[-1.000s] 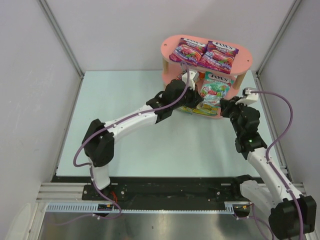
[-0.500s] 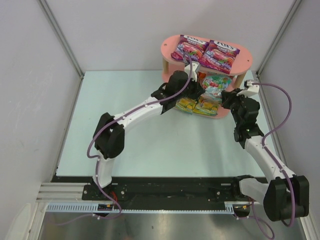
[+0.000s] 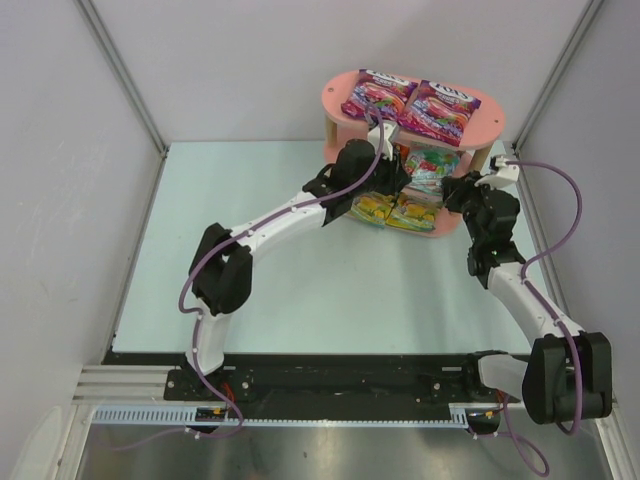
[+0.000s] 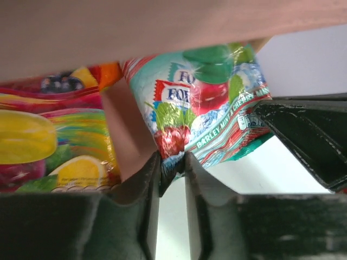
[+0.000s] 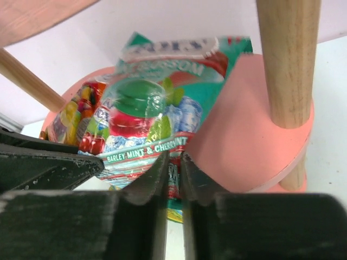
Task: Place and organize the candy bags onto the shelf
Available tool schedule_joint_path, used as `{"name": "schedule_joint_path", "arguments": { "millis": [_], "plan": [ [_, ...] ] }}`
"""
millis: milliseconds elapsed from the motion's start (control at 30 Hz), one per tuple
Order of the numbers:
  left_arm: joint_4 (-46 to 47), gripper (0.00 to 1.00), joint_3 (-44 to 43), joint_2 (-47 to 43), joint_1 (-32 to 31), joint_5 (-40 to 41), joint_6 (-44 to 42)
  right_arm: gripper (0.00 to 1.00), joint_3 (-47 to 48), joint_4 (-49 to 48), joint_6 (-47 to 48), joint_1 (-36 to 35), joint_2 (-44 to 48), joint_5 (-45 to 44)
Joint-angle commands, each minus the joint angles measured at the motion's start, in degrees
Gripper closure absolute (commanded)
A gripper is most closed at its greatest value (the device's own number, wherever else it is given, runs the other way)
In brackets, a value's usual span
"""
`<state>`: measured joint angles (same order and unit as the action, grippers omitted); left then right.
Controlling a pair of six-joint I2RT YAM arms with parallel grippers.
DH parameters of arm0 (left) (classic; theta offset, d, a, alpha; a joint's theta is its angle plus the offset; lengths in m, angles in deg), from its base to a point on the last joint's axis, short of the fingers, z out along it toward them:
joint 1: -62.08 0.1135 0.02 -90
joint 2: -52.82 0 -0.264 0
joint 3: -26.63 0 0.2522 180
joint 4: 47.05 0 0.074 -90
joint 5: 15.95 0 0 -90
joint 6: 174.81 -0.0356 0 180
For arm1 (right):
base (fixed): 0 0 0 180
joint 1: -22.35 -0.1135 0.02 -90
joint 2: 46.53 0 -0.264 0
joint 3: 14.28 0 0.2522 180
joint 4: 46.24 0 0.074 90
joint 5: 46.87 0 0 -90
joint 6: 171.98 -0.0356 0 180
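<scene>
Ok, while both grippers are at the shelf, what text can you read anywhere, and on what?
"BARLEY MINT & CHERRY MINT": red band on the teal bag.
"FO": start of that bag's logo in the left wrist view; the rest is creased.
White logos on the two purple bags atop the shelf: too small to read.
Small print on the yellow bag: blurred.

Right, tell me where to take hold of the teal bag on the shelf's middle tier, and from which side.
Pinch the teal bag by its near seam, which overhangs the middle board, coming in level from the open front. The top board blocks reaching from above and a dowel post stands beside it. The left tool and right tool are slightly open at that seam.
</scene>
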<state>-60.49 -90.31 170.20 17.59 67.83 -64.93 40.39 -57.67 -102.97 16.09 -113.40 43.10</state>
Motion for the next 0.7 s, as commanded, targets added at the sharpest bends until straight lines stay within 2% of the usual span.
{"name": "schedule_joint_path", "arguments": {
  "millis": [0, 133, 333, 667],
  "plan": [
    [4.43, 0.63, 1.74, -2.68, 0.63, 0.07, -0.1, 0.74, 3.13, -5.22, 0.43, 1.34, -0.28, 1.09],
    [5.3, 0.5, 4.2, -5.14, 0.63, 0.15, 0.25, 0.64, 3.13, -4.87, 0.25, 2.31, -0.54, 1.44],
    [8.38, 0.39, 10.27, -10.06, 0.63, -0.9, 1.56, 0.57, 3.04, -4.17, 0.25, 3.27, 0.16, 1.79],
    [11.19, 0.34, 15.54, -15.16, 0.46, -5.64, 3.59, 0.52, 3.13, -1.09, 0.86, 3.45, 2.45, 2.49]
  ]
}}
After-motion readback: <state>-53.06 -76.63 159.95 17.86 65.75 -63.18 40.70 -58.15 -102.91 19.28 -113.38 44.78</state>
